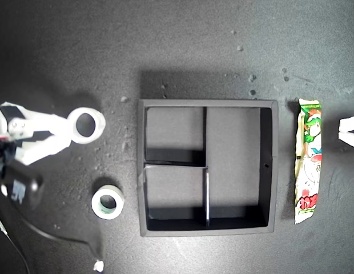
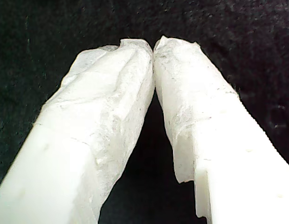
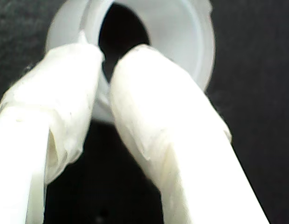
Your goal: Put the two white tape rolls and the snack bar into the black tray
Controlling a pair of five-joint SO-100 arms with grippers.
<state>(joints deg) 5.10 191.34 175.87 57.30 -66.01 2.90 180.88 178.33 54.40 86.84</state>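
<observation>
My second gripper (image 1: pixel 67 132), reaching in low from the exterior view's left, has its two white fingers (image 3: pixel 149 116) closed on the wall of the plain white tape roll (image 1: pixel 87 124), which sits on the dark bench (image 1: pixel 194 51) well to the left of the black tray (image 1: pixel 267 165). In the second wrist view one finger lies over the roll's rim and the other beside its open centre. The arm (image 1: pixel 17 182) behind it slants toward the exterior view's lower left corner. Below it, the smaller tape roll (image 1: pixel 108 202), green inside, lies flat near the tray's lower left corner. My first gripper (image 2: pixel 154 46) shows only as a white tip at the exterior view's right edge; its wrist view shows the fingertips pressed together with nothing between them. The snack bar (image 1: pixel 309 160) lies lengthwise between that tip and the tray's right wall. All three compartments hold nothing.
</observation>
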